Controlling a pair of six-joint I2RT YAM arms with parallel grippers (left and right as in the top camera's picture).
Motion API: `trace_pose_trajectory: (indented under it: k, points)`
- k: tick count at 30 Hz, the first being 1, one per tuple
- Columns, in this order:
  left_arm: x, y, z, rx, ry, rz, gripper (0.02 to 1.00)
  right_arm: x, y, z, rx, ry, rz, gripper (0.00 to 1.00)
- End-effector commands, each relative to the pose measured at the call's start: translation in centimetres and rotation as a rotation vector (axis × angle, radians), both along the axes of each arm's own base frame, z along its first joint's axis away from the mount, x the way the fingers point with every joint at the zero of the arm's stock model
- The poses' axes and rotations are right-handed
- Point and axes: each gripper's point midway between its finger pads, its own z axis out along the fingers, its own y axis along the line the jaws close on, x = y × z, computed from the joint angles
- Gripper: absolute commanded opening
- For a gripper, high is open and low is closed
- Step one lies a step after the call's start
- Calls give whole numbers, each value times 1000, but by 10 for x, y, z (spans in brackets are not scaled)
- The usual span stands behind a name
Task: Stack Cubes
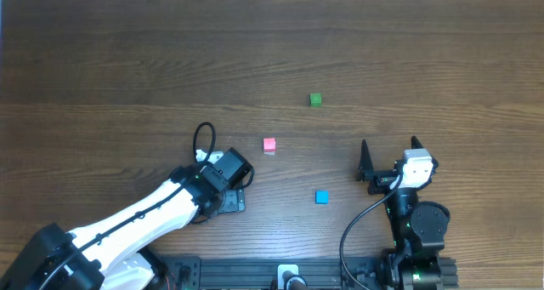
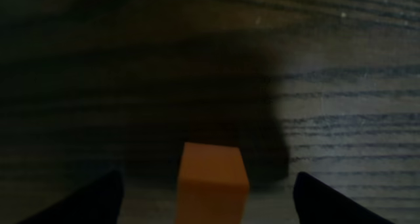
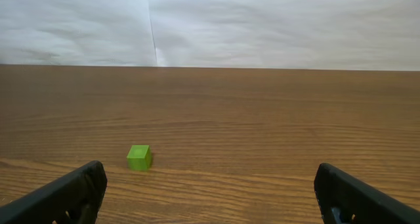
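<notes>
Barely started, pink cube stacked on a grey block. Left gripper (image 2: 207, 184) fingers spread around orange cube (image 2: 212, 175); right gripper (image 1: 389, 145) fingers spread, empty. Green cube, blue cube (image 1: 321, 196) apart.

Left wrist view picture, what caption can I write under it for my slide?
Left gripper, jaws open on either side of an orange cube on the wooden table.

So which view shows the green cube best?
The right wrist view: the green cube shows its top and side faces. The top view gives the green cube as a small square from above. The left wrist view faces an orange cube.
</notes>
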Motion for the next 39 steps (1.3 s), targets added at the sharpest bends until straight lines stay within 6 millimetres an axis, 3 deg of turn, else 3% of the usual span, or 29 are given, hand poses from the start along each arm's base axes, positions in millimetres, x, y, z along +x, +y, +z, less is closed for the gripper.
trace_pose_trajectory:
  k: [1,10,31,39]
  points:
    - [5,6,-2,38,-27,-47,781,0,1,-2,-3,1,6,993]
    - [4,4,-2,32,-23,-50,524,0,1,-2,-3,1,6,993]
    - [9,-2,0,7,-41,-50,156,0,1,-2,-3,1,6,993]
    - [66,-43,79,-29,-156,-38,64,0,1,-2,-3,1,6,993]
